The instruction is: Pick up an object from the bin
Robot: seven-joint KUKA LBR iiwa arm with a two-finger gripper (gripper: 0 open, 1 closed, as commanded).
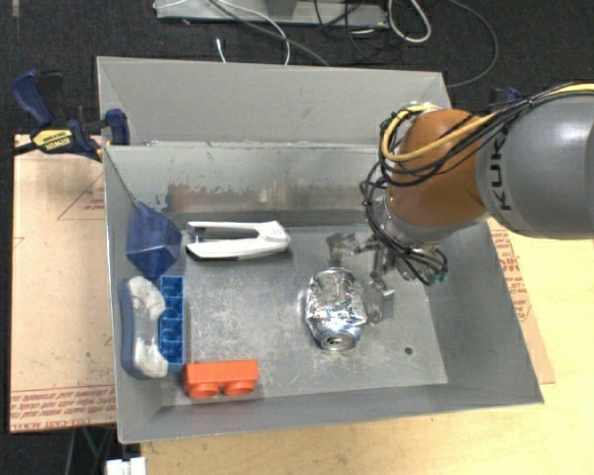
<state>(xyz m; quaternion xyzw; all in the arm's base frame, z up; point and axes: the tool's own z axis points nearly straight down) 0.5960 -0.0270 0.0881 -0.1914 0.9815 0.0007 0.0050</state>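
The grey arm (549, 166) reaches in from the right, its orange-covered wrist (436, 171) wrapped in yellow and black cables and bent down into the bin (277, 171). The gripper (366, 270) hangs just above and to the right of a crushed silver can (335, 312) lying on the bin floor; whether the claw is spread or closed cannot be told. Nothing is seen pinched in it. The letters "KU" read on the arm's grey link. Left of the can lies a white stapler (236, 240), and well to its lower left an orange block (221, 377).
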